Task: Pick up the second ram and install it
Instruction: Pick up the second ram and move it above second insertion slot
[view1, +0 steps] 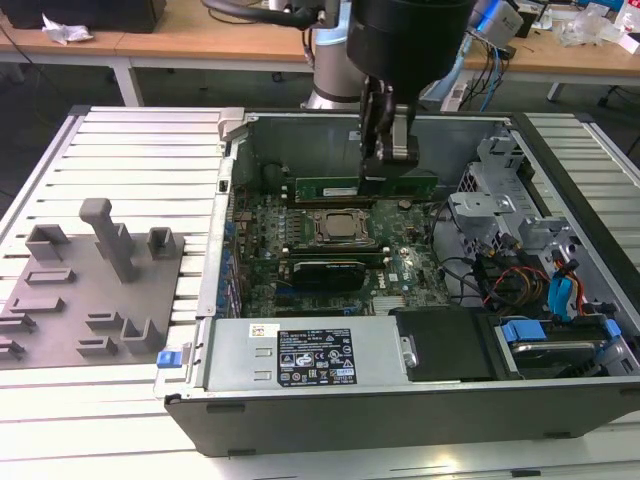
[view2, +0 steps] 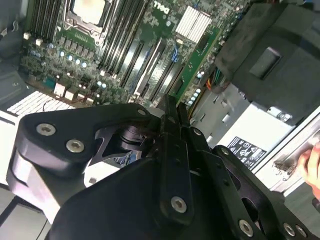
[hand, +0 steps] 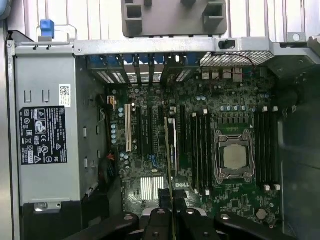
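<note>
One second ram (view1: 325, 188), edge-down, in the gripper (view1: 385, 180)

A work table (view1: 130, 150) topped with ribbed metal slats is used as the carrying surface. An open computer case (view1: 400, 405) is laid on its side on the slats, toward the exterior view's right. A grey fixture plate (view1: 90, 300) with upright blocks is laid flat just beside the case, toward the exterior view's left.
</note>
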